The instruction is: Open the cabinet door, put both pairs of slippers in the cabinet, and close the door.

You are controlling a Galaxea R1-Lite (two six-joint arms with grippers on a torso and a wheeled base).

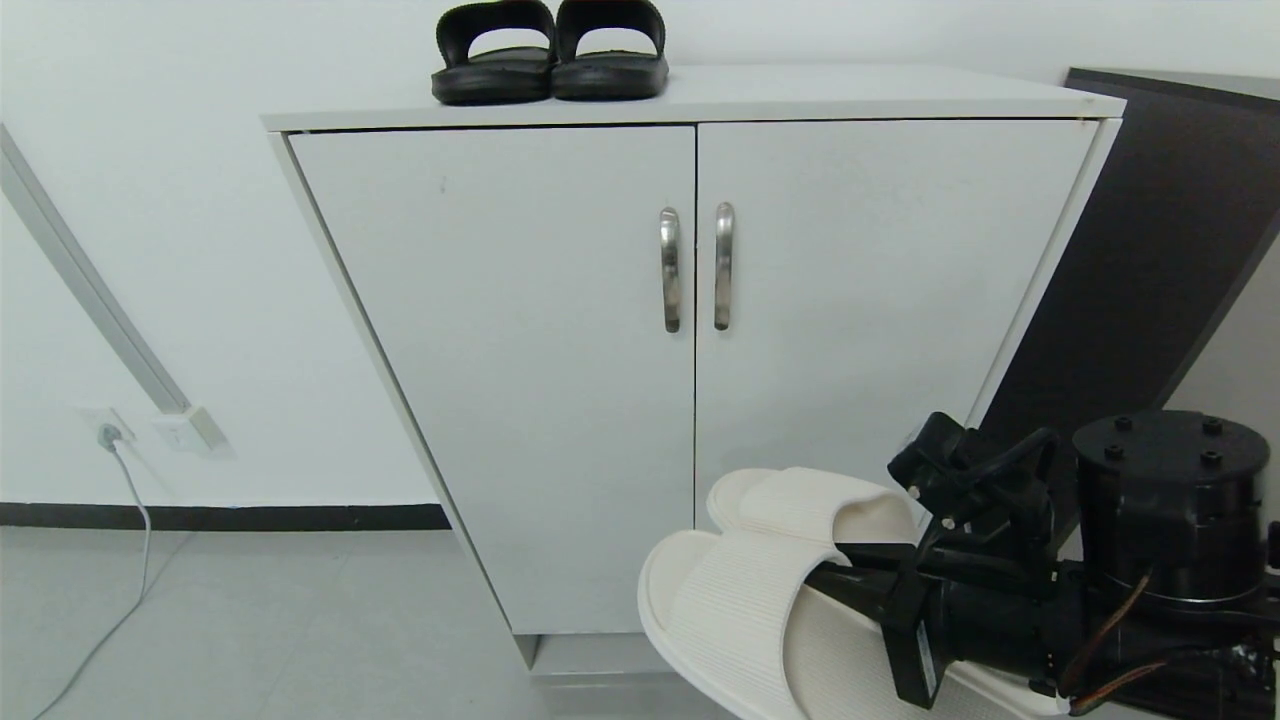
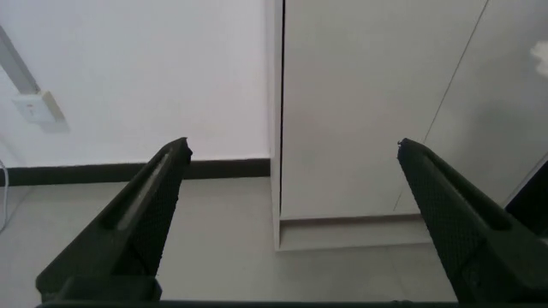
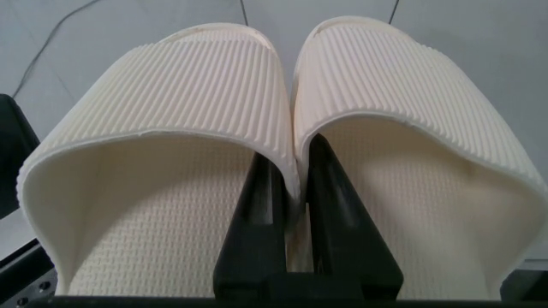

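I can't see inside the cabinet, since it's shut. The white slippers run off the bottom edge of the head view, so their back ends are lost, and the right gripper covers part of them (its fingertips vanish under the straps). The far ends of the black slippers on top are hidden from me. The left gripper is cut off at its finger bases, and the cabinet's top falls outside that wrist view.

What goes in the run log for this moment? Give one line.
cabinet: doors shut | black slippers: on its top | white slippers: pinched in right gripper | left gripper: open, empty
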